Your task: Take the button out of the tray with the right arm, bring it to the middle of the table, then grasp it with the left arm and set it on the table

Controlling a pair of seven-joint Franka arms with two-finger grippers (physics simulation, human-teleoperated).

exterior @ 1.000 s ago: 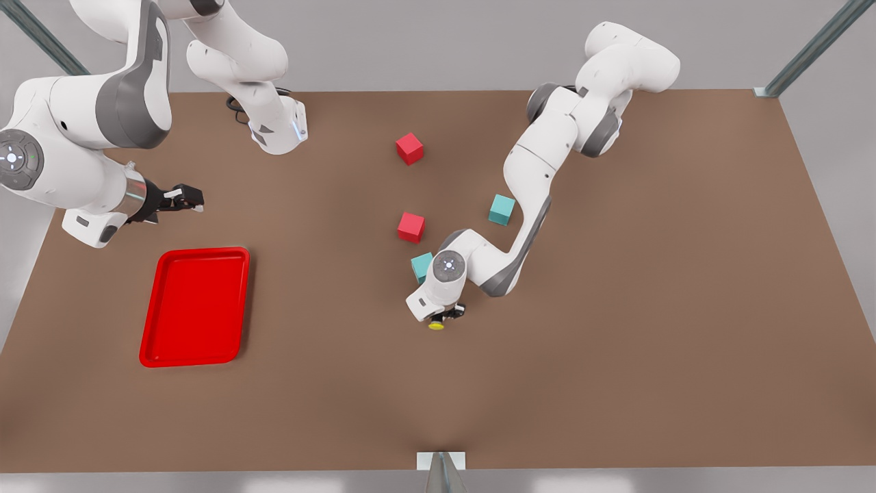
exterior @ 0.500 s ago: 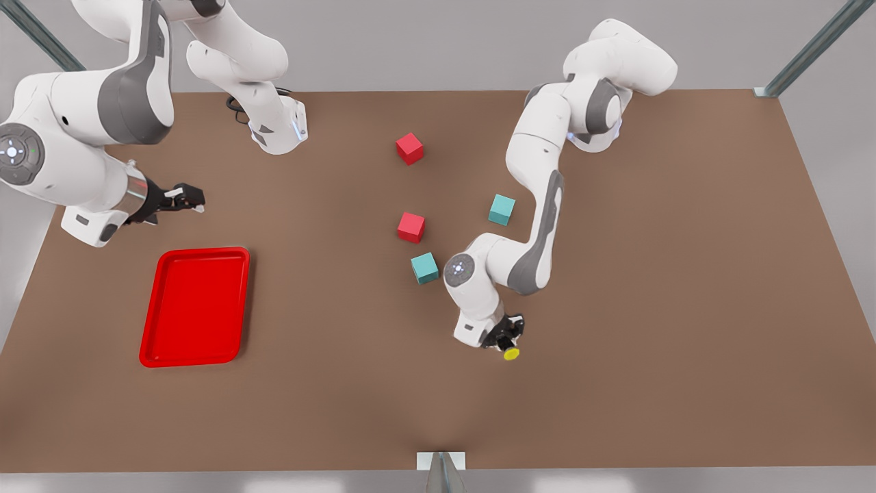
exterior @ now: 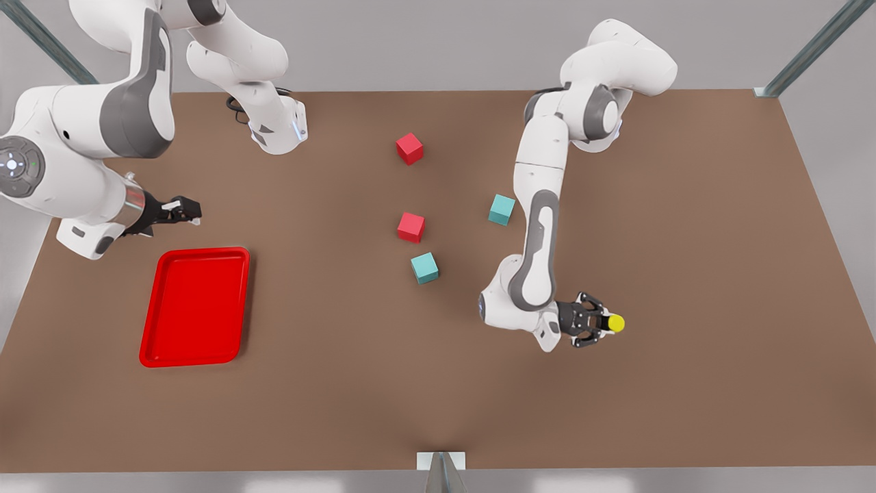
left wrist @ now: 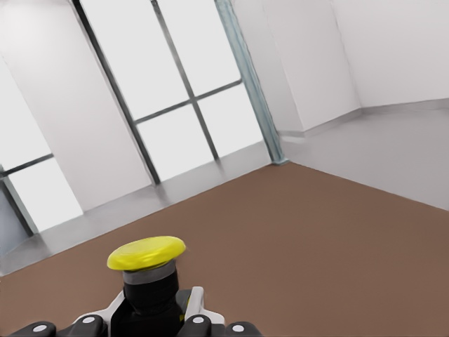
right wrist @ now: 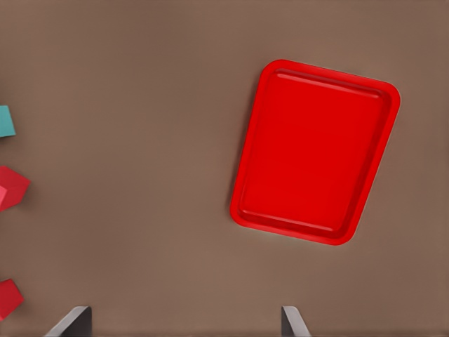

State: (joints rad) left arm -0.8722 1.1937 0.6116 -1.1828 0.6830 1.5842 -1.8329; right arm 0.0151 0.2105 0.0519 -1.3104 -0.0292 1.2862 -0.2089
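Yellow-capped button (exterior: 614, 323) was clamped in the left gripper (exterior: 597, 322) jaws above the table (exterior: 684, 239); tipped sideways, it could topple if released. The right gripper (exterior: 179, 207) jaws were spread, waiting by the tray (exterior: 195, 307)

Brown counter (exterior: 684, 239), bearing a red tray (exterior: 195, 307) at the front view's left, two red cubes (exterior: 409, 148) and two teal cubes (exterior: 501, 209) mid-surface.

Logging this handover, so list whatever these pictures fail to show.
1. The button's dark body: front view, covered by the left gripper closed on it; left wrist view, base cut by the lower edge.
2. Whether the button touches the table: neither view settles its height.
3. The right gripper near the tray: right wrist view, the lower edge cuts off all but two spread fingertips.
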